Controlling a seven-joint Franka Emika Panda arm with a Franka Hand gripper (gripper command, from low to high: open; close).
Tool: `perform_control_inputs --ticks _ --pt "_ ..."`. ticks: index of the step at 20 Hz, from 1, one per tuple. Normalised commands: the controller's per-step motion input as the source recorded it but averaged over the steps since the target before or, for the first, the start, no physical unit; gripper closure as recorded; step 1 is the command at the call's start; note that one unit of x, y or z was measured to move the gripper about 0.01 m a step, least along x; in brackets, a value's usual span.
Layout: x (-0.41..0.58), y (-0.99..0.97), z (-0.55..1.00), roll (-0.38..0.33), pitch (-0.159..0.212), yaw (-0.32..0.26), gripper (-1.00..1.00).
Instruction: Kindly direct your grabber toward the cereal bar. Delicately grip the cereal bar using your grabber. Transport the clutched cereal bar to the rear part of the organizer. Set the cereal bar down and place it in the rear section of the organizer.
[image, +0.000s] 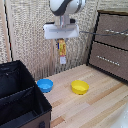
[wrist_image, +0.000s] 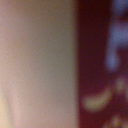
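Wooden table (image: 95, 107) (pale) carries bowls, organizer (image: 20, 97), cabinet (image: 111, 45).

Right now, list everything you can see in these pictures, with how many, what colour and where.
Cereal bar: one, orange, yellow and red with white patches, hanging upright from the gripper, off the table, above and behind the two bowls.
Organizer: one, black fabric, two sections, at the exterior view's lower left.
Blue bowl: one, on the table beside the organizer.
Yellow bowl: one, on the table to the exterior view's right of the blue bowl, apart from it.
Drawer cabinet: one, brown, at the exterior view's right.
Table: one, light wood.
Gripper: one, white, raised above the table, holding the cereal bar. The wrist view is too blurred to add anything.
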Motion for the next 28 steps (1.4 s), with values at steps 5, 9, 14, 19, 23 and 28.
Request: perform_control_inputs --ticks 5,9,14,19,23,28 --pt "-0.037 0.32 0.72 0.000 -0.060 -0.252 1.00" --pt "-0.005 0.37 0.55 0.000 -0.050 -0.262 1.00" --pt "0.000 0.44 0.32 -0.001 -0.014 -0.256 1.00" --pt "0.002 0.62 0.03 -0.021 -0.003 -0.223 1.00" --pt "0.097 0.81 0.00 -0.027 -0.001 -0.143 1.00" --pt "0.167 0.85 0.02 -0.038 -0.012 -0.119 1.00"
